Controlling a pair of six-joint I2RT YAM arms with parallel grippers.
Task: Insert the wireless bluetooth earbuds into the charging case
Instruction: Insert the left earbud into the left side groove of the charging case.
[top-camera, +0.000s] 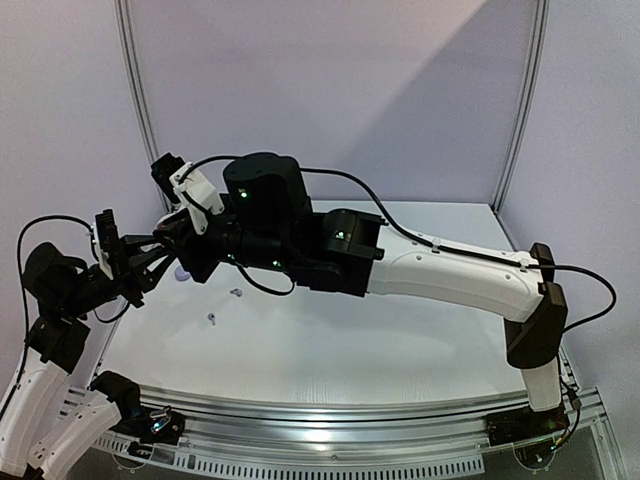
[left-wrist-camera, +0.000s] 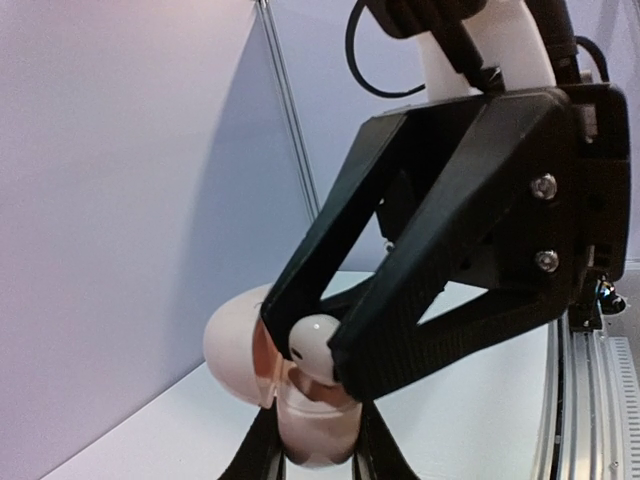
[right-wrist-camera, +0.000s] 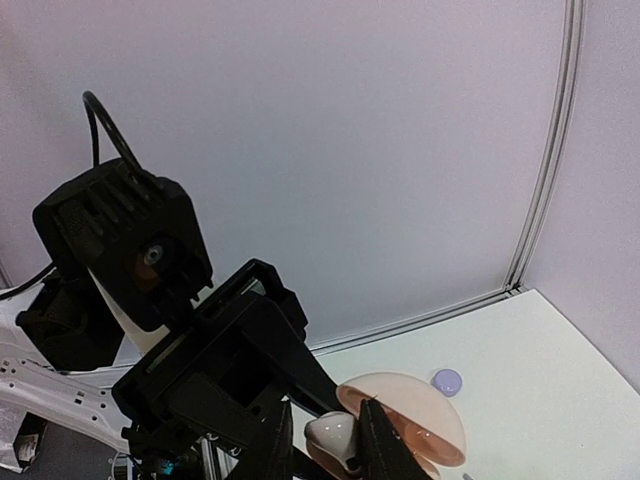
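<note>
My left gripper (left-wrist-camera: 318, 445) is shut on the base of an open pale pink charging case (left-wrist-camera: 310, 425), held above the table with its lid (left-wrist-camera: 232, 345) swung open. My right gripper (left-wrist-camera: 312, 352) is shut on a white earbud (left-wrist-camera: 318, 345) and holds it right at the case's mouth. In the right wrist view the right gripper (right-wrist-camera: 332, 440) pinches the same white earbud (right-wrist-camera: 333, 432) in front of the open lid (right-wrist-camera: 420, 405). In the top view both grippers meet at the table's left, left gripper (top-camera: 155, 263), right gripper (top-camera: 188, 255). Whether the earbud touches the case's socket is hidden.
Two tiny lilac-grey earbuds lie loose on the white table, one (top-camera: 236, 292) near the grippers and one (top-camera: 212, 319) nearer me. A small lilac round case (right-wrist-camera: 447, 381) sits on the table beyond the held case. The right arm (top-camera: 450, 270) stretches across the table.
</note>
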